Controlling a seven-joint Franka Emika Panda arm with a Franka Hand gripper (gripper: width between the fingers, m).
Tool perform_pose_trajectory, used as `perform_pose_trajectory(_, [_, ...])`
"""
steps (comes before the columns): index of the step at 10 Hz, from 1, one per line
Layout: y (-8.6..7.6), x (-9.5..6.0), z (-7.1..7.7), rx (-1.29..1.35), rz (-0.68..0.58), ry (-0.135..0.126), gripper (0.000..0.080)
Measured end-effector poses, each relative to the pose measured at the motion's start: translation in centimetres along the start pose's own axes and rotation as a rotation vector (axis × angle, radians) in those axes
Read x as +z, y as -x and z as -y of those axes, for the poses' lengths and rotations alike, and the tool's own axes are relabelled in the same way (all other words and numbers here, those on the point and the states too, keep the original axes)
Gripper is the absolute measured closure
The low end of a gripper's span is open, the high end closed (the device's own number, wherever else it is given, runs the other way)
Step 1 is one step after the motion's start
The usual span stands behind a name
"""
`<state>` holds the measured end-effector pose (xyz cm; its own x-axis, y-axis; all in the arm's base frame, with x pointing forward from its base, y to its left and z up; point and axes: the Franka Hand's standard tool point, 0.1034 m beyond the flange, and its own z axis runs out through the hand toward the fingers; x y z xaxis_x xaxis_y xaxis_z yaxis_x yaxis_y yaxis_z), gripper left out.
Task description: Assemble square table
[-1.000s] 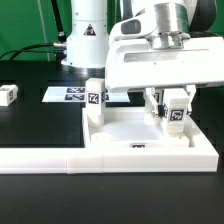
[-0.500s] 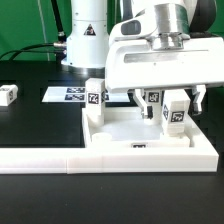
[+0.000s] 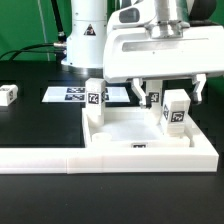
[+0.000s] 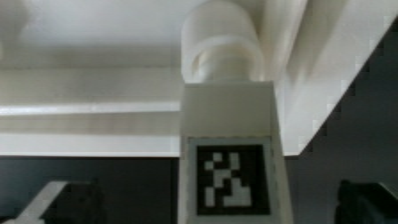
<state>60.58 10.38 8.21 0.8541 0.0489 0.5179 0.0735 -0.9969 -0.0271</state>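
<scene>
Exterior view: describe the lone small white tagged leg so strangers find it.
From the large square white plastic tabletop, look across the black table to the exterior view's left edge. The small white block-like leg lies alone; other legs stand on the tabletop.

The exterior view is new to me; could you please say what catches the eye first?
The bulky white gripper hangs open over the tabletop, just above the right leg, which stands upright on it. Two more stand there: the left leg at the corner on the exterior view's left and the back leg behind. A loose leg lies alone far off at the exterior view's left.
</scene>
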Motion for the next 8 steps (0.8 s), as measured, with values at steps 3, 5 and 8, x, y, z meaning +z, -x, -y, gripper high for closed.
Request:
perform_pose_trajectory(3, [-1.1,-0.8,-0.3,0.008,0.020,-0.004,0.0150])
perform_pose_trajectory(5, [-1.9,-0.7,-0.4,0.014,0.046,-0.009,0.0150])
perform_pose_trajectory(8, [-1.0,-0.2,-0.6,0.027,0.285,-0.042,0.0150])
